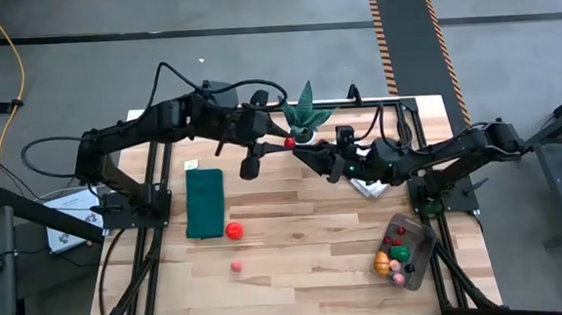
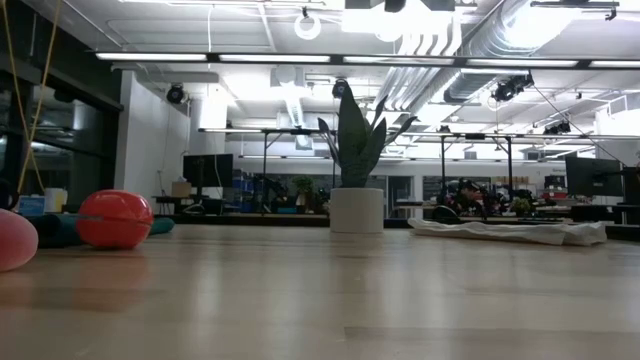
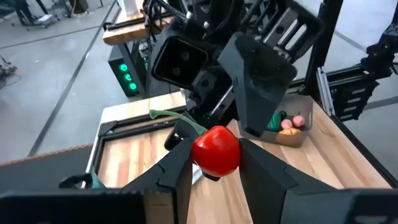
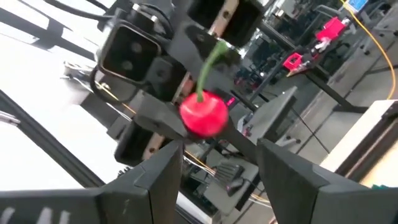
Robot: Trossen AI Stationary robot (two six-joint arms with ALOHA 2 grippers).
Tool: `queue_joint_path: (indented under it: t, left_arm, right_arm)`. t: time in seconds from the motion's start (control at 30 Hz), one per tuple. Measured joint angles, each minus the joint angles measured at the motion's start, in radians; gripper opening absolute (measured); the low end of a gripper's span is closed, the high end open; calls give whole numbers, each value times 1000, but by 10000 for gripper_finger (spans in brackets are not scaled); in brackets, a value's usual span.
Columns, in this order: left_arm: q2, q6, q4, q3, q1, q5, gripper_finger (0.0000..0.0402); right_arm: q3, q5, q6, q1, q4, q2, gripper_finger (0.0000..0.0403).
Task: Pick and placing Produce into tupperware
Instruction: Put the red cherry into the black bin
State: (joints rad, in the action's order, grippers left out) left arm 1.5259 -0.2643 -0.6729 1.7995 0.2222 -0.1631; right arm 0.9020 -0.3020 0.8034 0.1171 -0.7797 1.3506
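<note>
Produce (image 1: pixel 395 251) is partly packed in the tupperware (image 1: pixel 423 262) at five o'clock. A red cherry (image 1: pixel 289 143) is clamped by the left gripper (image 1: pixel 287 143) before the spread-fingered right gripper (image 1: pixel 303 154); a red fruit (image 1: pixel 234 231) and a pink fruit (image 1: pixel 237 266) are left at seven o'clock.

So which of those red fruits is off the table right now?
The red cherry with the green stem, pinched in the left gripper in mid-air facing the right gripper. The red ball lies on the table.
</note>
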Motion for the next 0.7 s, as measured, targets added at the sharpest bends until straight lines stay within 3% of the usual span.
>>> queue_joint_path:
  t: [0.3,0.7]
  left_arm:
    - [5,0,11,-1,0,0,108]
    - [13,-4,29,-1,0,0,108]
  right_arm:
    - [0,25,-20,-15,-30,0,198]
    - [0,77,0,-61,-64,0,236]
